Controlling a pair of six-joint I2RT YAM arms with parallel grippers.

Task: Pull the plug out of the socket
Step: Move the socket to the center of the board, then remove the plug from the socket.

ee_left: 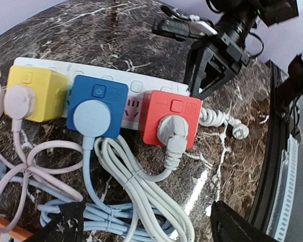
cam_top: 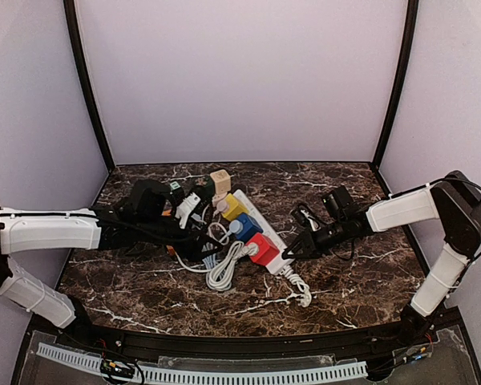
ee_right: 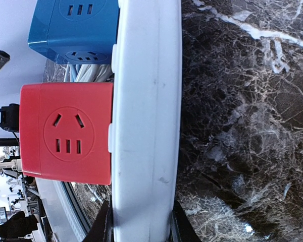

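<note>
A white power strip (cam_top: 260,220) lies slantwise on the marble table and carries yellow (cam_top: 234,207), blue (cam_top: 245,227) and red (cam_top: 264,249) cube sockets. In the left wrist view a white plug (ee_left: 172,132) sits in the red cube (ee_left: 156,113), a pale blue plug (ee_left: 92,117) in the blue cube, and a pinkish plug (ee_left: 18,102) in the yellow cube. My left gripper (ee_left: 149,224) is open and empty above the coiled cords, short of the plugs. My right gripper (ee_right: 141,229) is shut on the strip's near end (ee_right: 144,126), and it also shows in the top view (cam_top: 294,250).
Bundled white (ee_left: 141,196) and pale blue (ee_left: 98,219) cords lie in front of the cubes. A beige cube (cam_top: 220,180) and other adapters stand at the strip's far end. The strip's own cord and plug (cam_top: 303,293) trail toward the near edge. Pale walls ring the table.
</note>
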